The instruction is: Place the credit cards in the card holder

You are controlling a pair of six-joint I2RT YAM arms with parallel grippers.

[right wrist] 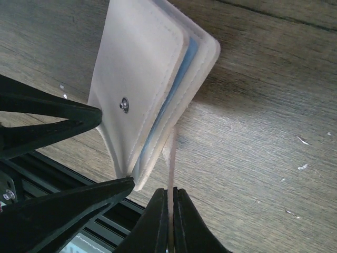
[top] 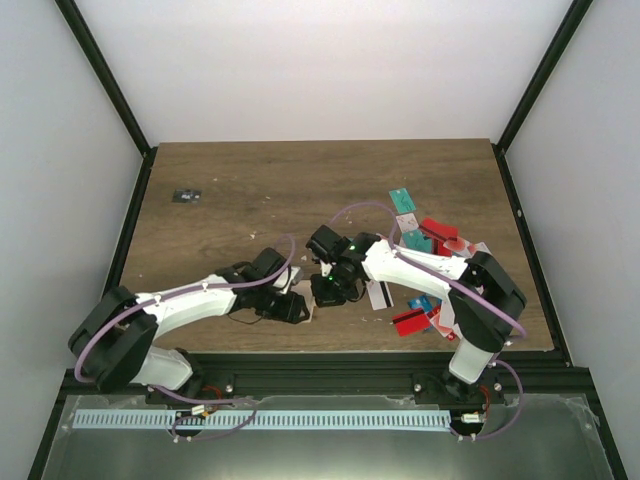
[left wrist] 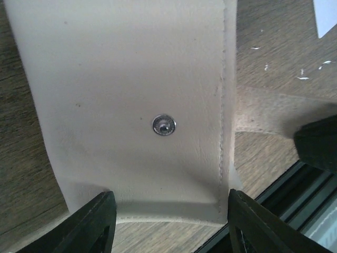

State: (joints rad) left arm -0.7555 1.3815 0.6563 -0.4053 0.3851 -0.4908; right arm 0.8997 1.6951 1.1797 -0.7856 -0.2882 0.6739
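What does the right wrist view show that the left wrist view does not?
Only the right wrist: a light blue card edge between the leaves of the beige leather folding card holder, and the right gripper shut on its thin pale flap. Only the left wrist: a white corner, perhaps a card. Both: the holder's metal snap stud, the left gripper around the holder, the brown wooden table.

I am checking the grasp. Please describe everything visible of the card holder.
The card holder is pale beige, leather-like, with stitched edges and a metal snap stud. It hangs tilted over the table, partly open; a blue card edge shows inside. The right gripper pinches its flap; the left gripper stands open around its end.
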